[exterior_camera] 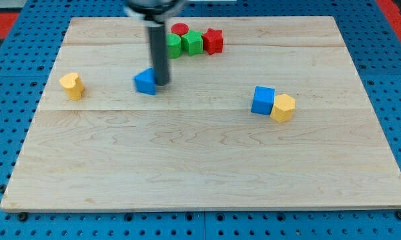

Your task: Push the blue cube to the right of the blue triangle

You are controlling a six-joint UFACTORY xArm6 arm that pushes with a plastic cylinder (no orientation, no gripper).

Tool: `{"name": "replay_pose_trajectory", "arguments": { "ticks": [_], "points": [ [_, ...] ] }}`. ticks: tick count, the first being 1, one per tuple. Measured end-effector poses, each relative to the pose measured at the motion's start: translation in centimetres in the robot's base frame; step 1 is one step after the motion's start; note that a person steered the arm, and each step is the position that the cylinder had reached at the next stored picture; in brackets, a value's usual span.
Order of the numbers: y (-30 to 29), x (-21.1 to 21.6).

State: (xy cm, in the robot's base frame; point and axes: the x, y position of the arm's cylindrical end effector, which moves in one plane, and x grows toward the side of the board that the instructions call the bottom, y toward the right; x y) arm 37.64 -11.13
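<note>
The blue cube (262, 101) sits right of centre on the wooden board, touching a yellow hexagonal block (283, 107) on its right. The blue triangle (145, 82) lies left of centre, well to the left of the cube. My rod comes down from the view's top, and my tip (162, 83) rests right against the blue triangle's right side, far from the blue cube.
A yellow heart-shaped block (72, 85) is at the left. Near the top are a red cylinder (180, 29), two green blocks (174, 45) (192, 43) and a red star (213, 41). The wooden board (207, 167) lies on a blue perforated surface.
</note>
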Motion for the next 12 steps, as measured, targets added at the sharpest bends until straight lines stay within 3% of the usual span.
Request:
{"name": "replay_pose_trajectory", "arguments": {
  "ticks": [2, 3, 4, 5, 6, 7, 9, 10, 12],
  "points": [
    [-4.0, 0.0],
    [4.0, -2.0],
    [17.7, -3.8],
    [31.2, -0.8],
    [32.1, 4.7],
    [27.6, 9.2],
    [19.1, 6.2],
    [19.1, 6.0],
    [22.3, 1.7]
  ]
}}
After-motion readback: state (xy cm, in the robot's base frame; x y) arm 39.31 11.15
